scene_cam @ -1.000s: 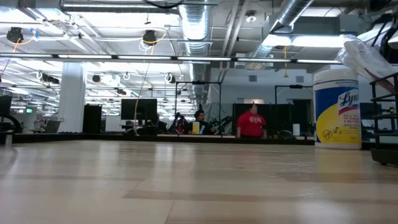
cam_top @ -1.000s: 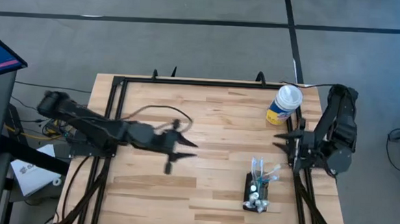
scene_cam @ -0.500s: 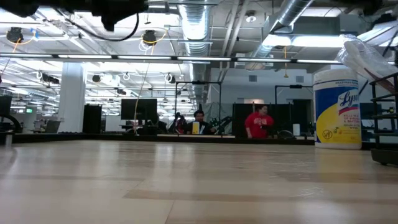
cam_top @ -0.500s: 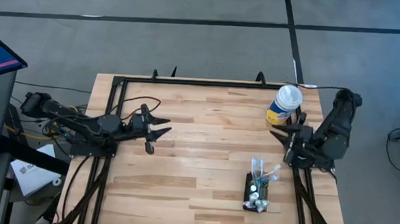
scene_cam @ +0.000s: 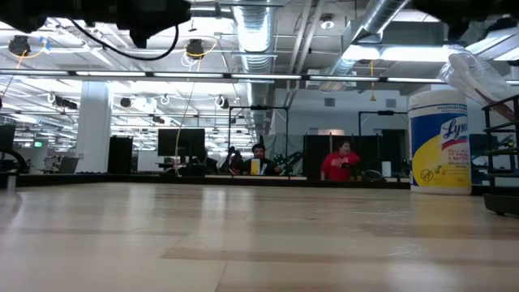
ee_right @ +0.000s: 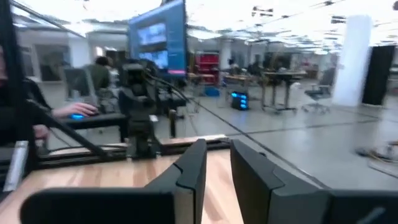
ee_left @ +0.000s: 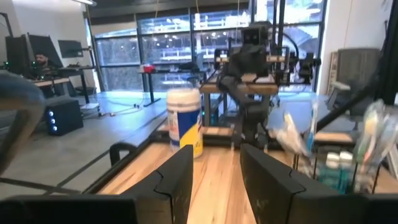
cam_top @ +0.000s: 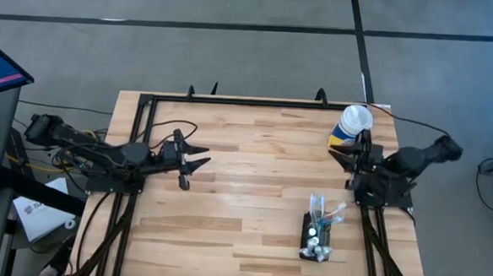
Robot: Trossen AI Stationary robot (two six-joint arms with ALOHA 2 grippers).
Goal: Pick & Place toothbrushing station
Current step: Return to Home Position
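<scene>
The toothbrushing station [cam_top: 315, 240] is a small black box-shaped holder with toothbrushes standing in it. It rests on its base on the wooden table [cam_top: 255, 138] near the near right corner, and also shows in the left wrist view [ee_left: 348, 171]. My left gripper [cam_top: 199, 159] is open and empty above the table's left part, pointing right. My right gripper [cam_top: 337, 158] is nearly shut and empty at the right edge, pointing left, between the station and a canister. Both sets of fingers show parted in the wrist views [ee_left: 214, 177] [ee_right: 217, 168].
A yellow-and-blue canister with a white lid [cam_top: 351, 128] stands at the far right corner, just beyond my right gripper; it also shows in the low view [scene_cam: 442, 142]. A black frame rail [cam_top: 231, 101] runs along the far edge. People sit in the room behind [scene_cam: 339, 166].
My left gripper has drawn back from the table's middle toward the left edge and then stayed still. My right arm has swung round toward the right, and its gripper has shifted a little toward the far edge, closer to the canister. The station has not moved.
</scene>
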